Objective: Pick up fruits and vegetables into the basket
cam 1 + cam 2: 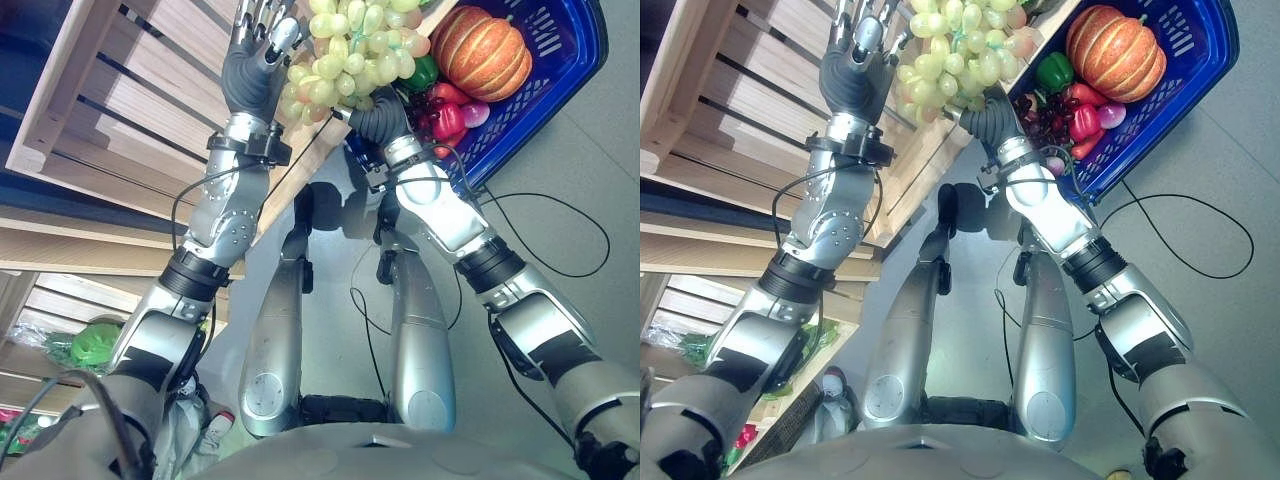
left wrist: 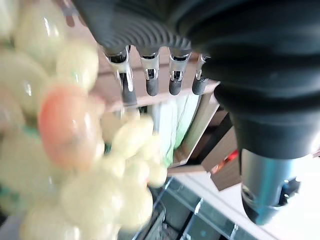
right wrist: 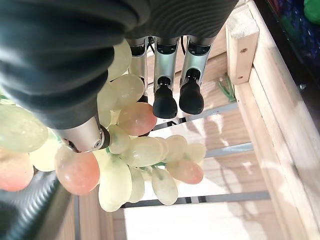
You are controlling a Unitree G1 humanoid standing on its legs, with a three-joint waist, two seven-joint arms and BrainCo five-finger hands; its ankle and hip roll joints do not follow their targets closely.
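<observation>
Basket [image 1: 575, 75] at 1 o'clock holds pumpkin [image 1: 481, 52], peppers [image 1: 447, 118]. Right hand [image 3: 75, 132] pinches grapes [image 1: 350, 50] beside wooden crate [image 1: 130, 90]; left hand [image 1: 262, 40] spread, fingers straight.

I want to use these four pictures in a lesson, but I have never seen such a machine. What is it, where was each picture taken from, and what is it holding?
It is a humanoid robot with two silver arms. Two pictures come from cameras in its head, looking down; the other two come from a camera on each wrist. The right hand holds a bunch of green grapes, some blushed pink, over a wooden crate. The left hand is open beside the bunch. On the floor stands a blue basket, already holding a pumpkin, a green pepper and some red produce.
</observation>
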